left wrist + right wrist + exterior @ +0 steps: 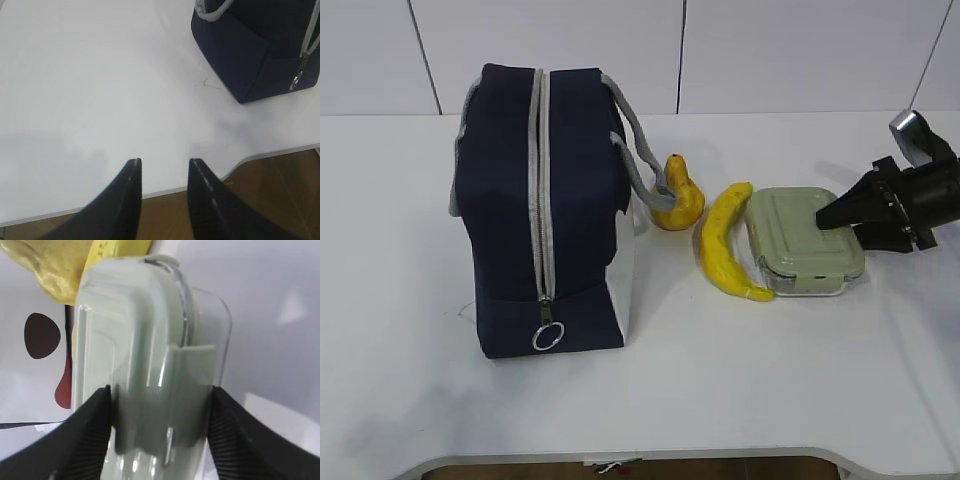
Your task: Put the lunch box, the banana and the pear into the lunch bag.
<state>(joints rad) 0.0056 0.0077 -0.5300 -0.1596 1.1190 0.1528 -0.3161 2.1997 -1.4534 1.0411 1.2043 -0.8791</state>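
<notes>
Right end effector (159, 405) straddling the lunch box (145, 365), pads at its sides, grip not yet certain; banana (728, 245) just beyond, then pear (677, 201); farthest, zipped lunch bag (545, 200); left end effector (164, 172) parted, empty, standing clear over the worktop (100, 100)

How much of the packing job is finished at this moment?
Nothing is packed: the lunch bag looks zipped shut. In hand: the right gripper has its jaws around the lunch box. The banana and pear lie on the table.
</notes>
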